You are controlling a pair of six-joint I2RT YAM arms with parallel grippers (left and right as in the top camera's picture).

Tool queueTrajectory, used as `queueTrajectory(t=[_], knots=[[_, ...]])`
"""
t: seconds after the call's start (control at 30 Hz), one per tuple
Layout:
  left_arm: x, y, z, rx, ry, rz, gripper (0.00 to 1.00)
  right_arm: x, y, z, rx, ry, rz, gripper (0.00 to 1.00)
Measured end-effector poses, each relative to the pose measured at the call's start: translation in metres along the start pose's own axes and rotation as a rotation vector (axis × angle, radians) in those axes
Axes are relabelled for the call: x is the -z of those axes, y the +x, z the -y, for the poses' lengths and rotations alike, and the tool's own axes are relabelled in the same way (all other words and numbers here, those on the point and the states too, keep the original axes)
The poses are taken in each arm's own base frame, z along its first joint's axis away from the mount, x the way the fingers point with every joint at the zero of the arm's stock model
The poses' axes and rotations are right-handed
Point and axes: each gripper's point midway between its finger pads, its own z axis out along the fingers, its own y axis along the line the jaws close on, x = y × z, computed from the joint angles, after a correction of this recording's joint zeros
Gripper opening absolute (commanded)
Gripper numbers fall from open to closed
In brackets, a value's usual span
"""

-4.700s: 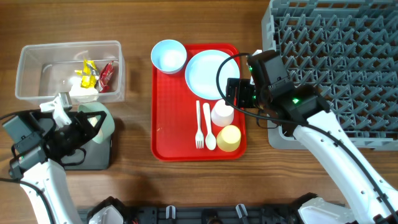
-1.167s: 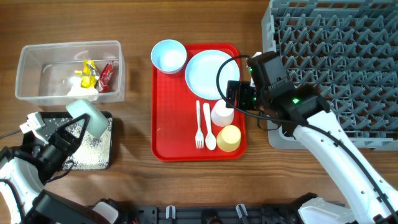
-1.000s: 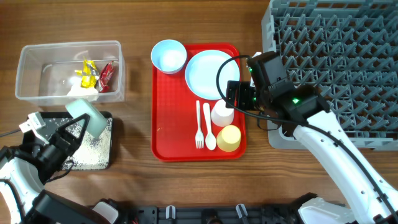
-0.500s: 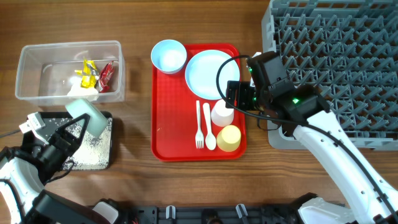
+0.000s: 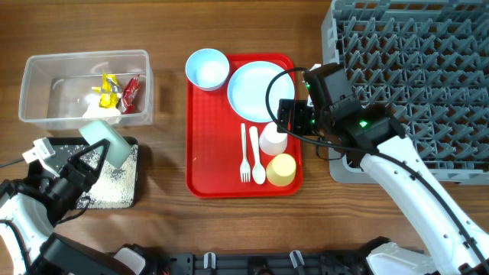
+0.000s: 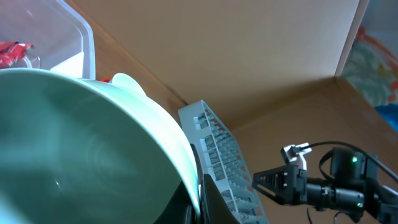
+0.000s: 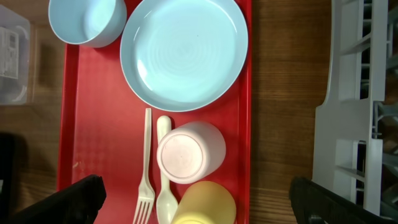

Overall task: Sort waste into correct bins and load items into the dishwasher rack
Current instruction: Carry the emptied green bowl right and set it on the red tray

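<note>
- Wooden counter (image 5: 168,229), seen from overhead; grey dishwasher rack (image 5: 412,76) at far R corner, nothing loaded in it.
- Clear tub (image 5: 84,53) far L: yellow wrapper (image 5: 106,85), red wrapper (image 5: 131,92) and white tissue (image 5: 102,114) inside.
- Black tray (image 5: 136,187) just in front of tub, white crumbs (image 5: 111,183) spread over its floor.
- L hand (image 5: 90,159) clenched on rim of pale green bowl (image 5: 107,142); bowl tilted, held over far end of black tray.
- Red tray (image 5: 210,153) mid-counter: blue bowl (image 5: 207,69) at far L corner, blue plate (image 5: 256,90) beside it.
- Fork (image 5: 244,156) and spoon (image 5: 257,160) lie side by side in front of plate; white cup (image 5: 273,140) and yellow cup (image 5: 281,169) just R of them, close together.
- R hand (image 5: 293,116) released, fingers spread wide, grasping nothing; hangs over tray's R edge above white cup.
</note>
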Motion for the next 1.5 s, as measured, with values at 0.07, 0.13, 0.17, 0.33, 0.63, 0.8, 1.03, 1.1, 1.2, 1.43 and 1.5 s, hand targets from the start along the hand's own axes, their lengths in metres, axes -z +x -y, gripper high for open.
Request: queueTrajectory(t=[0.07, 0.13, 0.17, 0.33, 0.63, 0.8, 1.03, 1.1, 1.2, 1.43, 1.5], knots=[[0.000, 0.001, 0.002, -0.007, -0.001, -0.001, 0.04, 0.000, -0.001, 0.000, 0.000, -0.002, 0.003, 1.00], [0.000, 0.001, 0.008, -0.018, -0.003, -0.007, 0.04, 0.000, -0.001, -0.001, 0.000, -0.003, 0.005, 1.00], [-0.001, 0.000, 0.012, -0.038, -0.005, -0.013, 0.04, 0.000, -0.001, -0.001, 0.000, -0.003, 0.005, 1.00], [-0.010, -0.015, 0.046, -0.225, -0.023, -0.090, 0.04, 0.000, -0.002, -0.001, 0.000, -0.004, 0.008, 1.00], [-0.061, -0.014, 0.061, -0.380, -0.107, -0.300, 0.04, 0.000, -0.007, -0.004, -0.001, -0.017, 0.027, 1.00], [-0.112, 0.014, 0.056, -0.391, -0.252, -0.422, 0.04, 0.000, -0.006, -0.004, -0.001, -0.017, 0.025, 1.00], [-0.158, 0.077, 0.059, -0.436, -0.375, -0.563, 0.04, 0.000, -0.006, -0.004, -0.001, -0.017, 0.025, 1.00], [-0.171, 0.104, 0.050, -0.447, -0.413, -0.636, 0.04, 0.000, -0.006, -0.004, -0.001, -0.017, 0.025, 1.00], [-0.186, 0.127, 0.035, -0.464, -0.460, -0.693, 0.04, 0.000, -0.006, -0.004, -0.001, -0.017, 0.024, 1.00], [-0.212, 0.168, -0.001, -0.471, -0.537, -0.777, 0.04, 0.000, -0.005, -0.003, 0.000, -0.014, 0.019, 1.00], [-0.215, 0.180, -0.011, -0.469, -0.556, -0.808, 0.04, 0.000, -0.005, -0.003, 0.000, -0.014, 0.019, 1.00]])
